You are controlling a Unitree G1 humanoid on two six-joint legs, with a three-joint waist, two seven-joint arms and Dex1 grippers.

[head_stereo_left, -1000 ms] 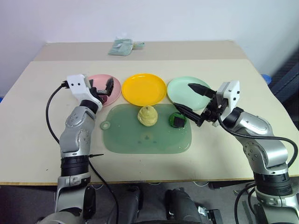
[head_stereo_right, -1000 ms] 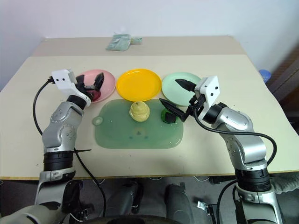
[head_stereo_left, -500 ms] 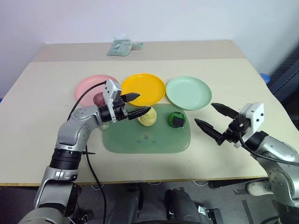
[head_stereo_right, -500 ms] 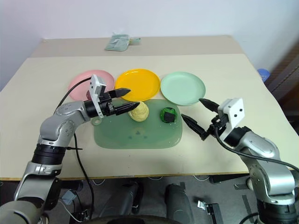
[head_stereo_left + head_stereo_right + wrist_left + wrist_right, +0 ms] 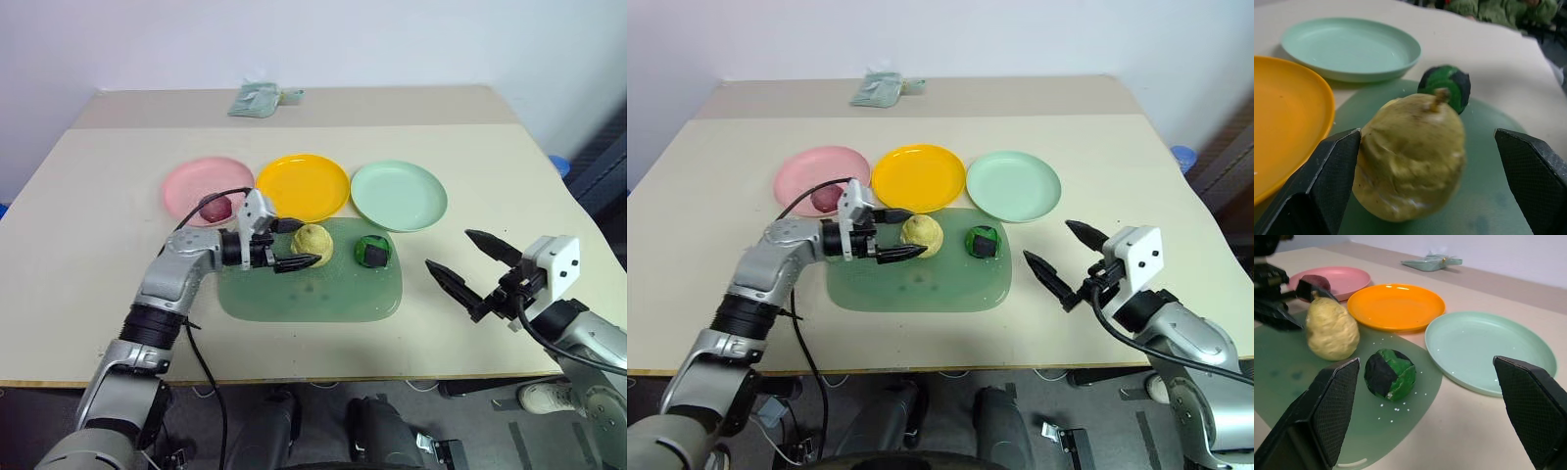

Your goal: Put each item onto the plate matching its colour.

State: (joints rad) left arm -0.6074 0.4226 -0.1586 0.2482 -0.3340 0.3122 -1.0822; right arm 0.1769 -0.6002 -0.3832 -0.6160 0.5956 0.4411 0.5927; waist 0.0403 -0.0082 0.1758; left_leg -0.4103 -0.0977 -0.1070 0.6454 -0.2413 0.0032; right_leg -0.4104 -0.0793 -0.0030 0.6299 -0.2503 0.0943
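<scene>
The left gripper (image 5: 294,245) has its jaws apart around the pale yellow pear (image 5: 313,244) on the green mat (image 5: 323,294), while the right gripper (image 5: 470,269), jaws apart, hovers empty at the right.

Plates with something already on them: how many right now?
1. The pink plate holds the dark red ball. The orange-yellow plate and mint green plate are bare; nothing looks hidden.

Three plates in a row behind the mat (image 5: 309,289)

Pear shape (image 5: 312,243) left of ball (image 5: 372,251), both on the mat's far part.
</scene>
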